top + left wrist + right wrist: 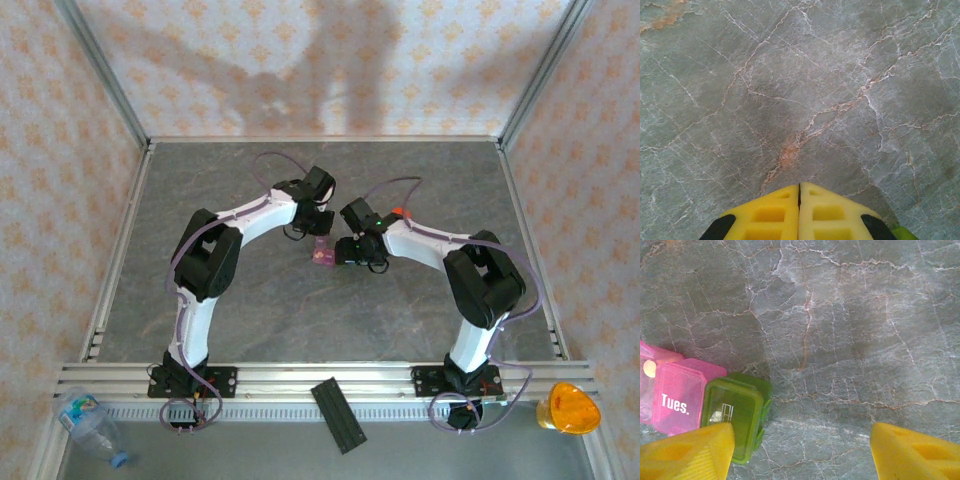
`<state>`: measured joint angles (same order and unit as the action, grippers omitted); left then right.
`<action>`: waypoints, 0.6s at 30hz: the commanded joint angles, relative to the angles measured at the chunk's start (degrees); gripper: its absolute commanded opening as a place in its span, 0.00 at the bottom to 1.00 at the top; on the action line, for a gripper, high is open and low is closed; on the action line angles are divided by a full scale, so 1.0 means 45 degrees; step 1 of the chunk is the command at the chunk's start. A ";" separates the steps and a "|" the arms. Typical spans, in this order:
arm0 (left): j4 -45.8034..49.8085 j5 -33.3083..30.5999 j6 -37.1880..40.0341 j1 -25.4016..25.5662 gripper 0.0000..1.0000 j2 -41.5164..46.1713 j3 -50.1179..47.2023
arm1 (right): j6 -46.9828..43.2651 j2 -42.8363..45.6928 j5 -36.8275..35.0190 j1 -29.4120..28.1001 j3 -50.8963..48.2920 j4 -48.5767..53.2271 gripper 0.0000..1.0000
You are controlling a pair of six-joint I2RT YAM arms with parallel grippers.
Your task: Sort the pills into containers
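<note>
The containers (322, 257) are a small pink cluster on the grey marble table (250, 310), lying between the two grippers. In the right wrist view a pink box marked "Tues." (677, 397) joins a green box (732, 412) with a closed lid and a pale bit inside. A round tan pill (649, 368) shows in the pink box at the far left edge. My right gripper (800, 440) is open, and its left finger (690, 450) overlaps the green box's near corner. My left gripper (799, 186) hangs over bare marble, shut, with nothing seen between its yellow fingers.
A red cap (398, 212) peeks out behind the right arm. Off the table's front rail lie a clear plastic bottle (90, 425), a black strip (338, 415) and an orange object (570, 408). Metal frame posts and patterned walls bound the table.
</note>
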<state>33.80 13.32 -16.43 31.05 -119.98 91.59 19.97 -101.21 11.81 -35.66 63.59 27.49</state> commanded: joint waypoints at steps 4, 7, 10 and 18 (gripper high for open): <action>0.0294 0.0393 0.0118 0.0148 0.07 0.1181 -0.0978 | 0.0221 -0.0419 -0.0613 -0.0064 0.0125 0.0131 0.72; 0.0015 0.0437 0.0005 0.0250 0.07 0.1513 -0.1425 | 0.0234 -0.0444 -0.0624 -0.0074 0.0106 0.0127 0.72; -0.0089 0.0525 -0.0072 0.0360 0.07 0.1718 -0.1664 | 0.0247 -0.0456 -0.0624 -0.0065 0.0106 0.0141 0.72; -0.0445 0.0759 -0.0402 0.0673 0.07 0.2138 -0.2329 | 0.0253 -0.0475 -0.0670 -0.0064 0.0126 0.0162 0.71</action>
<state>32.73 15.81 -16.93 33.43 -113.36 82.41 20.40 -101.43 11.81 -35.70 63.66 27.35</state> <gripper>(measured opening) 0.073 0.715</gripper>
